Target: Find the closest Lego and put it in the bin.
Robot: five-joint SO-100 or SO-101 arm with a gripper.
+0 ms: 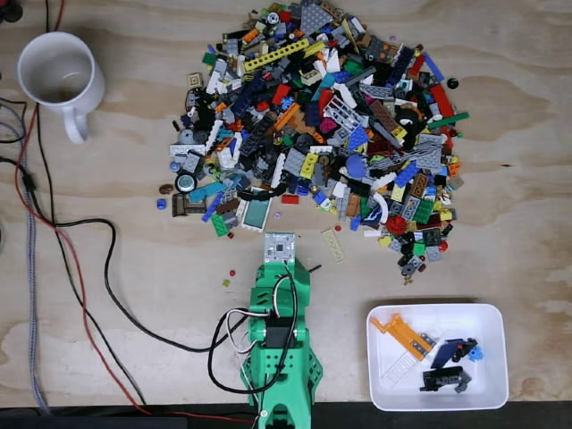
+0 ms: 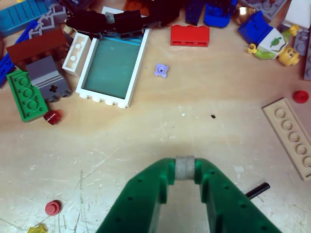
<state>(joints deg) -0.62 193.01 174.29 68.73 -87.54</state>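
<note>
Lego window (image 2: pixel 112 68), white frame, teal pane, flat, green hand (image 2: pixel 184 170) closed, empty.

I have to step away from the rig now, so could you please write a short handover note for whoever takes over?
Claw: shut and empty, low over bare table just short of the pile in the wrist view.
Lego pile: spread across the top of the fixed view. Nearest to the claw is the small black rod, with tiny red studs loose on the table.
Bin: lower right in the fixed view, beside the arm.
Done: the bin holds an orange piece and a few dark ones.
Left: open, grasp the closest piece, carry it to the bin.
</note>
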